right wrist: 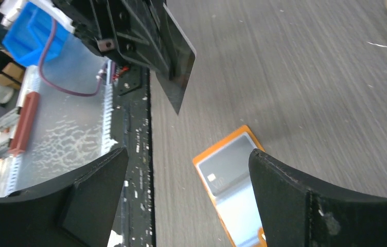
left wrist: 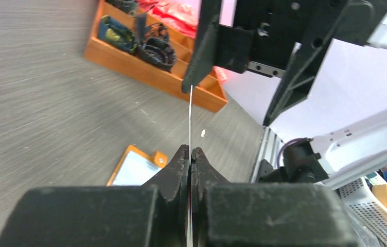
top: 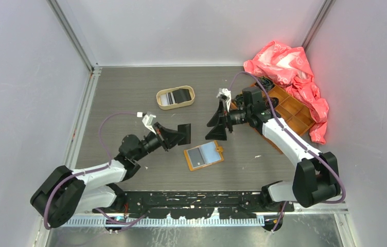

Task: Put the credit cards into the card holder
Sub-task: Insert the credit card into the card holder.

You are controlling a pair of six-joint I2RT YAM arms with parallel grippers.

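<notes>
The grey table [top: 129, 92] carries a red plastic bag [top: 289, 69] and an orange compartment box [top: 290, 110] at its far right. An oval tan tray [top: 177, 106] holds a striped card [top: 166, 98] and a dark card [top: 182, 95]. The card holder [top: 219, 150] lies open and flat between the 2 arms, with a grey card [top: 197, 157] and a pale card [top: 212, 152] on it. The right gripper [top: 216, 125] has its fingers wide apart and holds nothing. The left gripper [left wrist: 190, 154] is pressed together on 1 black card [right wrist: 181, 62], held in the air.

Plain pale walls on three sides: back wall [top: 196, 31], left wall [top: 16, 92], right wall [top: 371, 77], with a pink-red glow on the right one. Grey streaky table [top: 129, 87] below, evenly lit. Silver metal posts [top: 73, 36] in the far corners. Shiny metal plate [top: 181, 237] along the near edge.
</notes>
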